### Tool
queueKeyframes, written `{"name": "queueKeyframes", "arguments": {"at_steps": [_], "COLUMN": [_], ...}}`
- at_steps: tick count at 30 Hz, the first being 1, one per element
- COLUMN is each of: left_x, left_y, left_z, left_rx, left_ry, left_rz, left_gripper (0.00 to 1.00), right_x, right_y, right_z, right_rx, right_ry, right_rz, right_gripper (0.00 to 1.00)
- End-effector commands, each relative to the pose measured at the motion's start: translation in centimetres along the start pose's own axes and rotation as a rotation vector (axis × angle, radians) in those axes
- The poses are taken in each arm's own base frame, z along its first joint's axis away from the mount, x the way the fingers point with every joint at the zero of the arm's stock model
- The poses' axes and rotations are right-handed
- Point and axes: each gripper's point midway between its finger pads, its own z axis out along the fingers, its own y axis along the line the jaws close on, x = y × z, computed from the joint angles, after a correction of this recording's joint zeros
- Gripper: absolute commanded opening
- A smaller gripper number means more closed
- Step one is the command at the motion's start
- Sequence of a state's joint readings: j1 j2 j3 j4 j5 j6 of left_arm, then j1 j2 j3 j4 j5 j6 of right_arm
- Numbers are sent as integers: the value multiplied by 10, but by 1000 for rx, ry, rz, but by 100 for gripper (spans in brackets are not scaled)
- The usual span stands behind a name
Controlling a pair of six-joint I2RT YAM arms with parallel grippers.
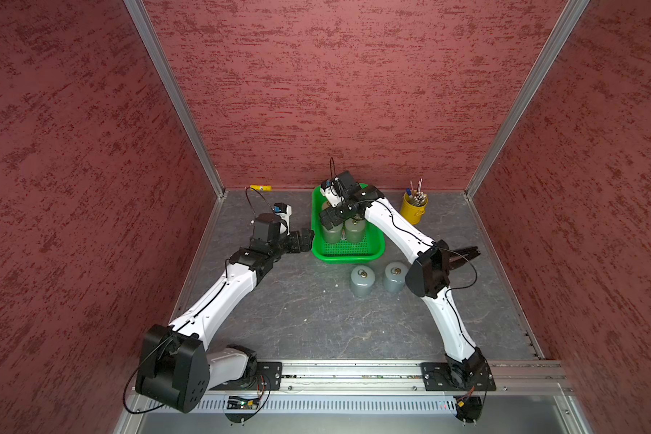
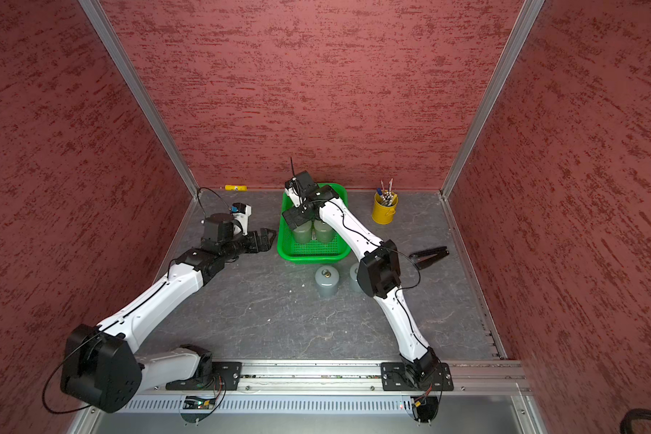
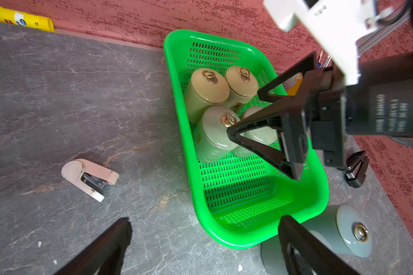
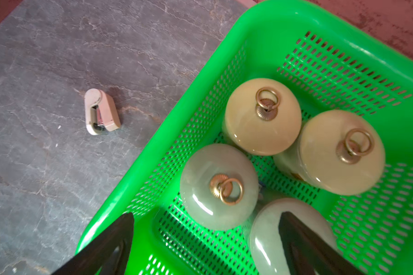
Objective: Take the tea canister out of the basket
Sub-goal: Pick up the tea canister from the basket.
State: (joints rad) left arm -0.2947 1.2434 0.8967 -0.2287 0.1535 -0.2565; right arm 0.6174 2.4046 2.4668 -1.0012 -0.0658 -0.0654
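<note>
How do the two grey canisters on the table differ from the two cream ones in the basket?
Colour: the grey canisters are blue-grey all over; the cream canisters are pale yellow.
Place: the grey canisters stand on the table in front of the basket; the cream canisters sit inside it, at its far end.
Spacing: the grey canisters stand apart; the cream canisters sit close together.
All are upright and round, with a brass ring on each lid.

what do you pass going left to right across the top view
yellow glue stick → left hand → green basket → yellow bucket → black tool; whatever overlaps the basket's span is left out
</note>
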Motion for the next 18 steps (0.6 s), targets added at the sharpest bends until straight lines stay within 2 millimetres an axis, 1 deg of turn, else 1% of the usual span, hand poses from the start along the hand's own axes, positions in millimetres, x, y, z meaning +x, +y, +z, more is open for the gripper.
{"name": "queueKeyframes", "arguments": {"at_steps": [1,8,18], "left_x": [-1,-1,-2], "left_y": [1,1,0], "left_z": [-2,-2,-3], "left_rx": [-8,-8,-6], "left_ry": [-8,-8,-11], "left_rz": [15,16,15], "left_gripper": [100,100,100], "right_x": [-5,2,10], "right_y": [1,-4,-16], "right_z": [5,30,49], "right_rx": [-19,-14,31], "right_ry": [-15,6,29], "right_rz": [-21,-39,-39], "right_gripper": [98,99,98]}}
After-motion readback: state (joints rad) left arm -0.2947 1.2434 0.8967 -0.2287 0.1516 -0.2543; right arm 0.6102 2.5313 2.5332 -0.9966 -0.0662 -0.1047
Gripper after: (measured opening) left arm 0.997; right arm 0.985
